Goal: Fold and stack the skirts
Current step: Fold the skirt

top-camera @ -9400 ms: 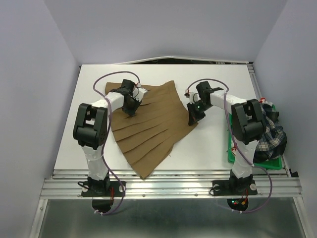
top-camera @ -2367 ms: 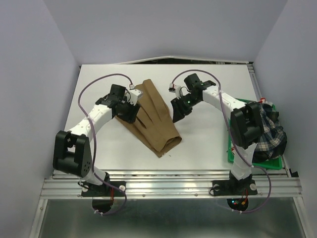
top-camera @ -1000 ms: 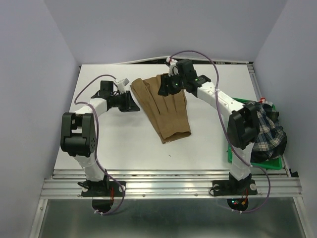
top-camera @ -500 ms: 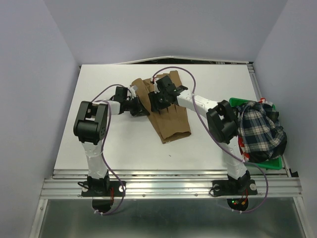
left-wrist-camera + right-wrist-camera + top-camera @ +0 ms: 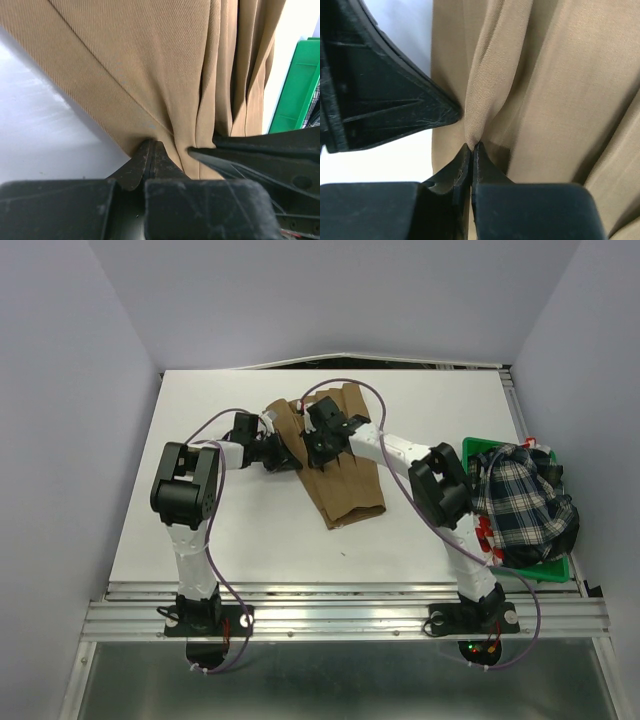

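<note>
Plain tan-brown skirt (image 5: pixel 345 475): pleated, folded lengthwise into a narrow strip, flat on mid table (image 5: pixel 200 530), long axis far-left to near-right, far end bunched and lifted; navy-and-white plaid skirt (image 5: pixel 525 505): crumpled heap at the table's right edge, well apart.

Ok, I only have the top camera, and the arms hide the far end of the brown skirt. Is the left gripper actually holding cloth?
Observer: Yes. The left wrist view shows the left gripper shut on a pinch of the brown skirt at its edge.
Operator: And the right one?
Observer: The right gripper is shut too, on a raised pleat.
Operator: How close are they?
Observer: Very close. The right wrist view shows a left finger right beside that pleat, its tip at the cloth.
</note>
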{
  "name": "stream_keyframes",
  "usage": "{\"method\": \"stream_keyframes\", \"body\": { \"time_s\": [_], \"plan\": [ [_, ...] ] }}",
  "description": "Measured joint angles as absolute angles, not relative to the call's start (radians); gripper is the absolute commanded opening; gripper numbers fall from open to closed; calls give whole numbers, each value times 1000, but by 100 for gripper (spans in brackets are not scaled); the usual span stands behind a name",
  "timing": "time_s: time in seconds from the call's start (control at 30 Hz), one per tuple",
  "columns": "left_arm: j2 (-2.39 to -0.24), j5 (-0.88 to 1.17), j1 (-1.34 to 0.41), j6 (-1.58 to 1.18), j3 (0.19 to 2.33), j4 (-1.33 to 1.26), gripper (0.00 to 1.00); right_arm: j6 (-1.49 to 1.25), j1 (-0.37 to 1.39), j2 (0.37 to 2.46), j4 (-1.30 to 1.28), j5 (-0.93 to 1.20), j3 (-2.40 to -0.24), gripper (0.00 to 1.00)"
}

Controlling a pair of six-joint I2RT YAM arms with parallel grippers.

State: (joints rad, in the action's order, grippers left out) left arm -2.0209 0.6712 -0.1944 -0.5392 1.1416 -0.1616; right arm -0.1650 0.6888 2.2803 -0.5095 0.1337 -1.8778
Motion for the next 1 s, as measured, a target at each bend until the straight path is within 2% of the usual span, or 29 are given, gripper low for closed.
{"method": "stream_keyframes", "body": {
  "time_s": [0.53, 0.57, 0.6, 0.63, 0.67, 0.73, 0.77, 0.83, 0.87, 0.93, 1.0],
  "plan": [
    [-2021, 655, -181, -521, 1153, -144, 0, -334, 688, 2263, -508, 277, -1880, 1],
    [-2021, 653, -179, -518, 1155, -141, 3, -339, 688, 2264, -508, 284, -1880, 1],
    [-2021, 651, -177, -512, 1157, -137, 7, -345, 687, 2265, -508, 292, -1880, 10],
    [-2021, 650, -176, -508, 1159, -133, 15, -348, 686, 2267, -508, 298, -1880, 20],
    [-2021, 649, -175, -501, 1161, -130, 19, -351, 681, 2268, -508, 304, -1879, 34],
    [-2020, 644, -174, -486, 1162, -123, 28, -361, 667, 2271, -506, 336, -1874, 44],
    [-2016, 645, -173, -472, 1162, -118, 31, -361, 659, 2271, -508, 358, -1872, 55],
    [-1998, 633, -173, -450, 1162, -97, 34, -359, 633, 2271, -511, 401, -1870, 65],
    [-1981, 626, -169, -433, 1162, -79, 36, -352, 611, 2271, -509, 432, -1870, 73],
    [-1940, 612, -157, -383, 1162, -31, 41, -332, 566, 2262, -514, 497, -1870, 77],
    [-1898, 604, -148, -337, 1162, 12, 48, -313, 519, 2243, -523, 547, -1869, 75]
  ]
}}
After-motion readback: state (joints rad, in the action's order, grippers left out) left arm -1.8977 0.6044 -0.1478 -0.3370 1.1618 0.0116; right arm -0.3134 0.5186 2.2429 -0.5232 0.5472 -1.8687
